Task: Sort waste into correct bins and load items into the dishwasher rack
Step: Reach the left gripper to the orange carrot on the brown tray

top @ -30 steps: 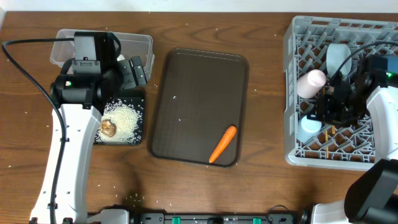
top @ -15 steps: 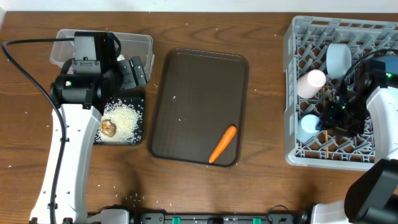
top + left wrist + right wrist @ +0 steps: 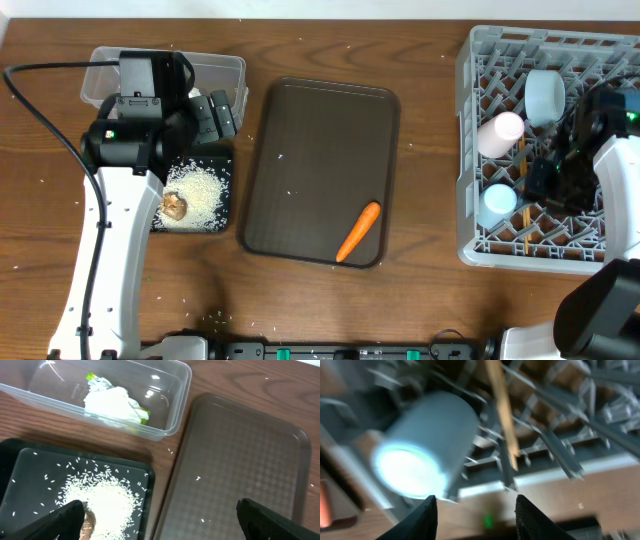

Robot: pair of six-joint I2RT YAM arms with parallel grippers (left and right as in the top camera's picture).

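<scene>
The orange carrot (image 3: 358,232) lies on the dark brown serving tray (image 3: 320,150). The clear tub (image 3: 165,410) holds white tissue (image 3: 112,402) and the wrapper (image 3: 93,380). The black tray (image 3: 30,460) holds rice (image 3: 100,500) and the brown lump (image 3: 90,520). My left gripper (image 3: 165,527) is open and empty above the black tray's right edge. In the grey rack (image 3: 480,60) are the light blue cup (image 3: 497,205), the pinkish-white cup (image 3: 501,132), the small light blue bowl (image 3: 545,95) and a chopstick (image 3: 502,415). My right gripper (image 3: 480,520) is partly closed over the rack, beside the light blue cup (image 3: 420,445). The large blue bowl is not clearly in view.
The serving tray lies between the bins and the rack. Stray rice grains dot the wooden table (image 3: 430,200). The left arm (image 3: 110,220) reaches along the table's left side, and the right arm (image 3: 615,190) covers the rack's right part.
My right arm has moved to the right and a little toward the front over the rack. The left arm has not moved.
</scene>
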